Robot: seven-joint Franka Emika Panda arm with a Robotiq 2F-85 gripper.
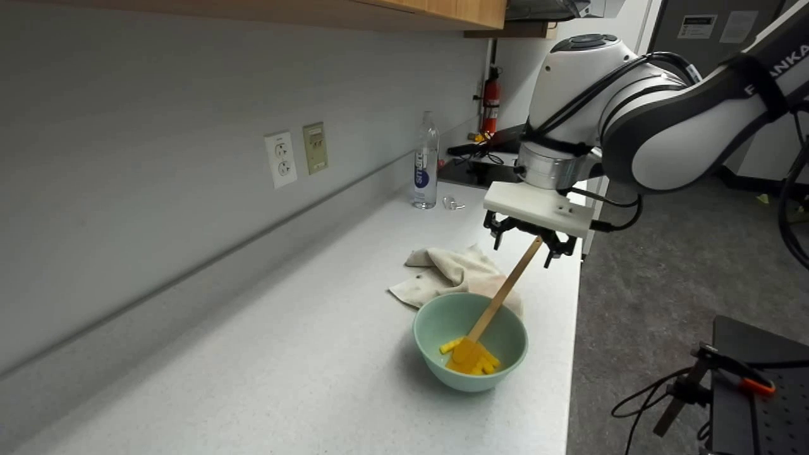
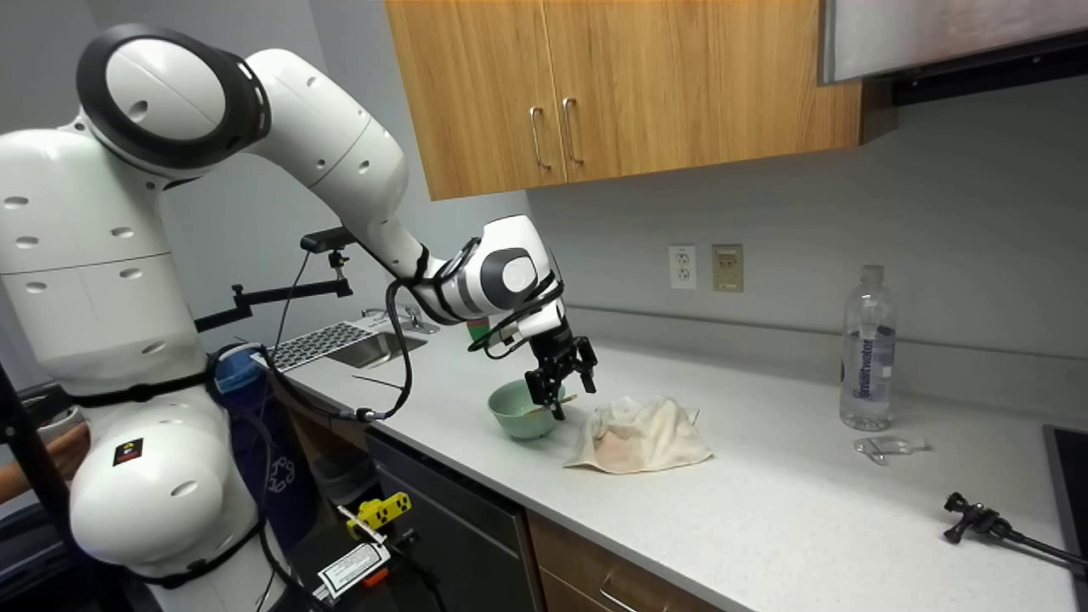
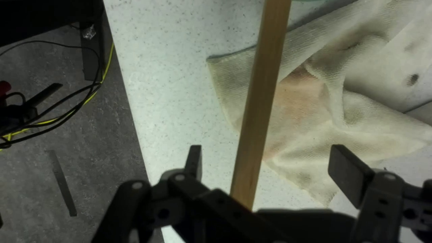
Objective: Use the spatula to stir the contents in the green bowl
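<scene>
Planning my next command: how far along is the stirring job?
Done: the spatula rests tilted in the bowl, its head among yellow pieces. In hand: seemingly the grasp; the gripper is open, jaws flanking the handle in the wrist view. Left, likely: close and stir; whether stirring began, I can't tell.

Kitchen by its fittings, with some marks of a workplace.
Fitted with wooden cupboards (image 2: 476, 102) over a long white tabletop (image 2: 765, 510), with a sink (image 2: 378, 349) and tap (image 2: 415, 321) toward one end, a black stove top (image 2: 1073, 476) at the other and a metal hood (image 2: 952, 38) overhead. Shared with a robot arm (image 2: 340, 144); supplied with a red fire extinguisher (image 1: 492, 101), posted notices (image 1: 697, 26) and a blue recycling bin (image 2: 293, 429). Cannot tell whether lab or office.
</scene>
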